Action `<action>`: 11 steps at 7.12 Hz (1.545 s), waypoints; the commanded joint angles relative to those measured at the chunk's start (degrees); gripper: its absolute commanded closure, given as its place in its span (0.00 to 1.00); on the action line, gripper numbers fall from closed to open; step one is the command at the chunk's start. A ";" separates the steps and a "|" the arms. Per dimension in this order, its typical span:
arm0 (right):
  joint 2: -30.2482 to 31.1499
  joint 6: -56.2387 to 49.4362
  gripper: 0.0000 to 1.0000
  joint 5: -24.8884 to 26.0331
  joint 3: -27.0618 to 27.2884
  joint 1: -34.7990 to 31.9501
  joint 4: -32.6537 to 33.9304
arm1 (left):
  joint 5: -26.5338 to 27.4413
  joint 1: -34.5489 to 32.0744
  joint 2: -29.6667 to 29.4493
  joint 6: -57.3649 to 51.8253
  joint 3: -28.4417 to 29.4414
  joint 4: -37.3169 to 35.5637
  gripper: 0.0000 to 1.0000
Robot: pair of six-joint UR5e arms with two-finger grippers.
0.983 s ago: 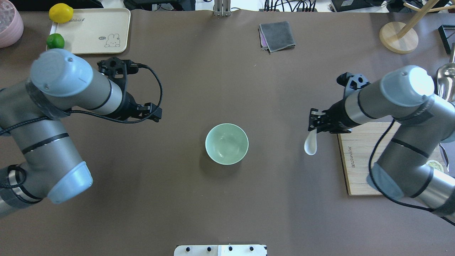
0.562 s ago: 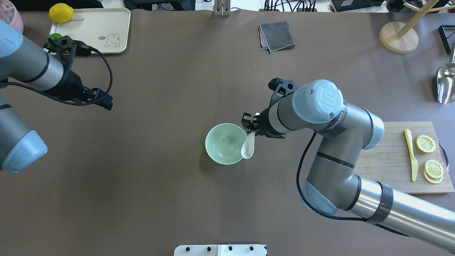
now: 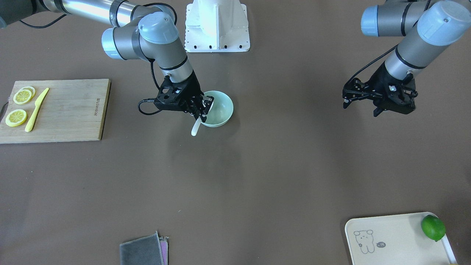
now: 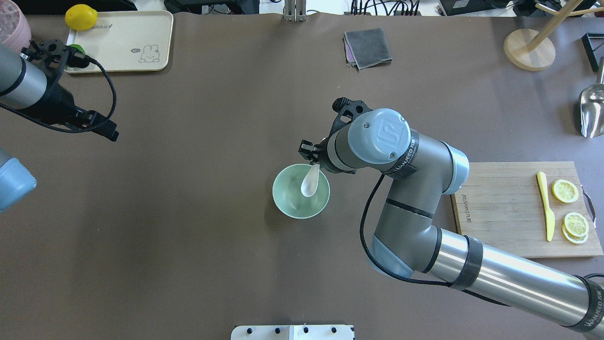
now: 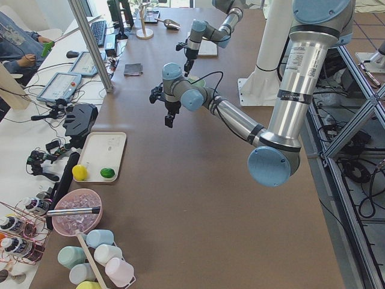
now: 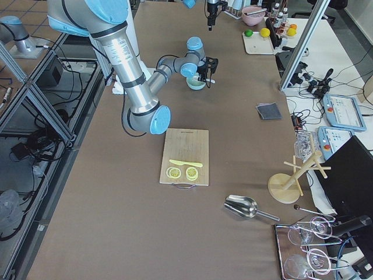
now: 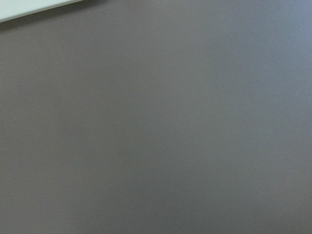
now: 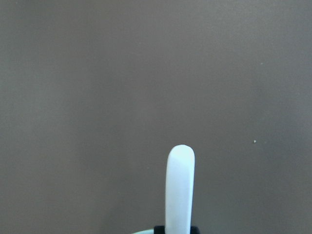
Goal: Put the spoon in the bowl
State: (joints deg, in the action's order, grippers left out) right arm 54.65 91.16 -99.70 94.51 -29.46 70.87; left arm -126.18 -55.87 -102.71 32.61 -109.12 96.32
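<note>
the right gripper (image 4: 312, 160), its black two-finger jaws closed tight on the handle of the small glossy white soup spoon (image 4: 309, 183), holds the deep oval scoop over the hollow of the round, matte mint-green bowl (image 4: 287, 202). the short handle's rounded end juts past the grip, outside the rim. whether the scoop touches the bowl's smooth inner wall cannot be made out, and from above the wrist hides the grip itself. the bowl sits mid-table on the smooth brown table cover (image 4: 212, 236). well apart, the left gripper (image 4: 109, 133) hangs above the cover near the cream rectangular tray (image 4: 141, 28), carrying nothing; its jaws stand wide open.
</note>
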 commanded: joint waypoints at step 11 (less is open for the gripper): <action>30.80 -45.50 0.00 -30.06 10.97 -33.21 1.02 | -2.85 -27.83 12.80 -41.91 2.06 -10.74 0.02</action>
State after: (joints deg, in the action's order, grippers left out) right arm 78.16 60.79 -122.70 105.69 -53.23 71.76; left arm -129.05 -76.06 -91.25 3.27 -108.09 91.70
